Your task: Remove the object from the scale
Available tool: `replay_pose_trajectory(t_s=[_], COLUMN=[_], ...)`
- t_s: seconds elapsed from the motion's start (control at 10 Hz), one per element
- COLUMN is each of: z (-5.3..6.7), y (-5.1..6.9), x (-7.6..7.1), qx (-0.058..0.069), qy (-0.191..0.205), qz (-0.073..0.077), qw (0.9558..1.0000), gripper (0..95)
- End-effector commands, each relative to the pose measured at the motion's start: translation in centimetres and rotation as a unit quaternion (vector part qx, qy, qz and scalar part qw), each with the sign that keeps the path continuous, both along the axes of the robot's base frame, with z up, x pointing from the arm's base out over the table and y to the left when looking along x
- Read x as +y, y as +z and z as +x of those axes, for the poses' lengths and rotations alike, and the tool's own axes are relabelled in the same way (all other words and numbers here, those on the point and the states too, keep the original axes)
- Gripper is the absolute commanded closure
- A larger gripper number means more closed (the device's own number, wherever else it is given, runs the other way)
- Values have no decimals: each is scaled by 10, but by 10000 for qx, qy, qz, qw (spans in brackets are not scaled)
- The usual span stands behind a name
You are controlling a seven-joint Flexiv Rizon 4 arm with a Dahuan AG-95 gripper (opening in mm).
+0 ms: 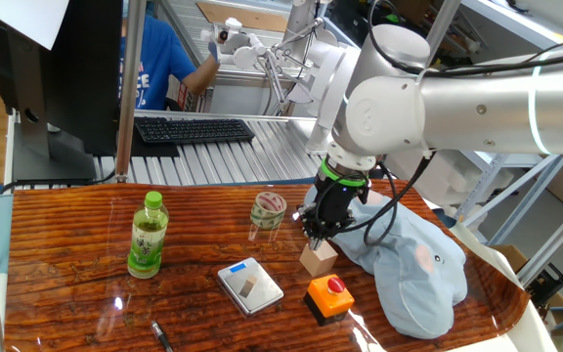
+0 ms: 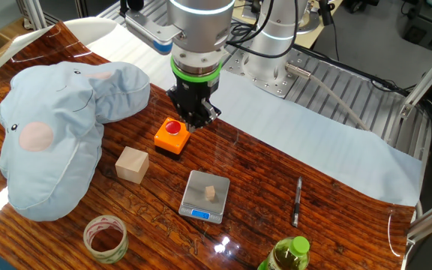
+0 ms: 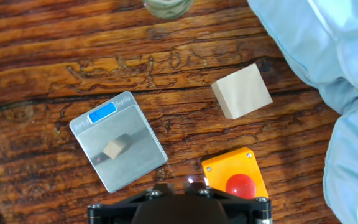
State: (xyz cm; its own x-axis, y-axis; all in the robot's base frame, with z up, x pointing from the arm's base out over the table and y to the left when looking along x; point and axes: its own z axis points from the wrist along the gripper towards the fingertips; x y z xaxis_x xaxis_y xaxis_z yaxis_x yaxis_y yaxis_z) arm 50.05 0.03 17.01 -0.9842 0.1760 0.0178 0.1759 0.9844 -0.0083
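The scale [image 3: 131, 163] is a flat silver plate with a light-blue display, lying on the wooden table; it also shows in one fixed view [image 1: 262, 293] and the other fixed view [image 2: 196, 190]. The object [image 3: 114, 149], a tiny tan block, sits on the plate's middle [image 1: 247, 287] [image 2: 211, 192]. My gripper [image 2: 193, 124] hangs above the table over the orange box, apart from the scale. Its fingers look drawn together and hold nothing. In the hand view only its black base [image 3: 179, 208] shows at the bottom edge.
An orange box with a red button [image 3: 236, 180] lies next to the scale. A larger tan cube [image 3: 242, 91] and a blue plush [image 2: 51, 127] lie beyond. A tape roll [image 2: 106, 238], a green bottle [image 1: 148, 235] and a pen [image 2: 297, 201] also stand around.
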Motion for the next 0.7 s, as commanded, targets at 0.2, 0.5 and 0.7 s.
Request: replay_pose_trajectory(t_s=[0.2, 0.5, 0.7], z=[3, 5, 5], y=[-10, -18, -19], x=[3, 7, 14], qx=[-23, 20, 20], qy=[-1131, -1706, -1779], qz=[-48, 210, 193], qw=[9936, 9851, 9839], gripper=[950, 950, 950])
